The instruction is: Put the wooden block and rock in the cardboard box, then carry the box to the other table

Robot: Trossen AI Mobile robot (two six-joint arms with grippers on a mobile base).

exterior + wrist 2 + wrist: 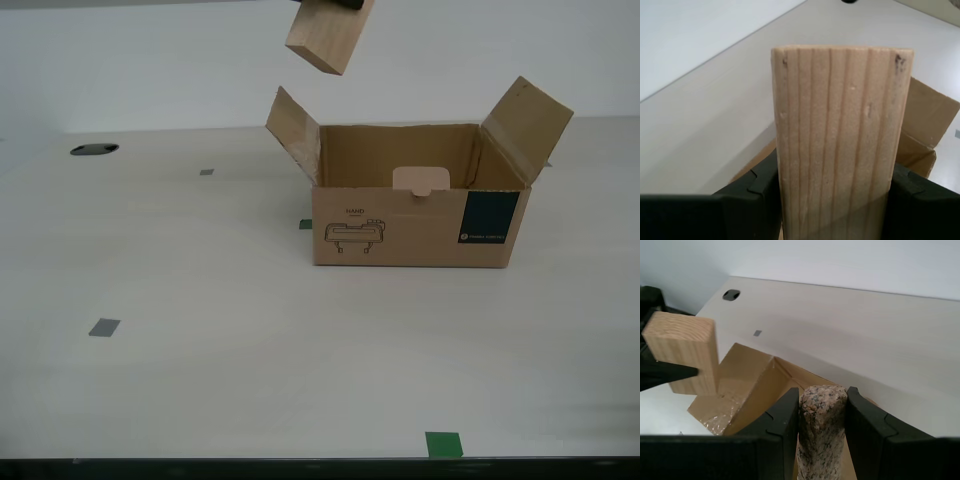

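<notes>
Wooden block [329,36] (gripped) above cardboard box [418,238]

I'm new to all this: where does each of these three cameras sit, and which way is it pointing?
Exterior view: on the robot's body, off the arms, facing the cardboard box on the table; no gripper shows clearly.
Second wrist view: on my second gripper, looking along its fingers clamping the wooden block, box below.
First wrist view: on my first gripper, looking past the rock it grips, down at the box.
Shared: block and box appear in all three.
</notes>
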